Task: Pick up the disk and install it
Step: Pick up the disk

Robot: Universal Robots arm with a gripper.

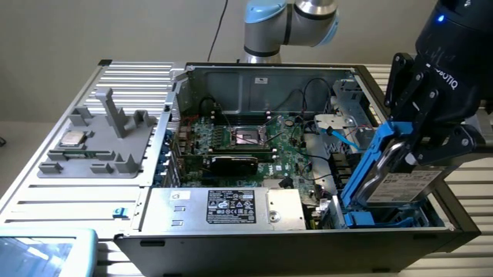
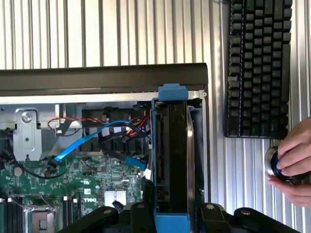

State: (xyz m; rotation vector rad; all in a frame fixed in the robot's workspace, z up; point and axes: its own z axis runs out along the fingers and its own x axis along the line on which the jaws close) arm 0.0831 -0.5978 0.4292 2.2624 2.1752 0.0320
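Note:
The disk is a grey metal drive with a white printed label, framed by a blue bracket. It stands tilted in the drive bay at the front corner of the open computer case, on the exterior view's right. My black gripper is shut on the disk's upper end, one finger on each face. In the wrist view the disk is seen edge-on between the two fingers, with the bracket's blue tab near the case wall. Its lower end sits among the bay's blue rails.
Inside the case lie a green motherboard, a black card, blue cables and a silver box with a sticker. A grey fixture holding a small silver chip stands on the exterior view's left. A black keyboard and a person's hand are beside the case.

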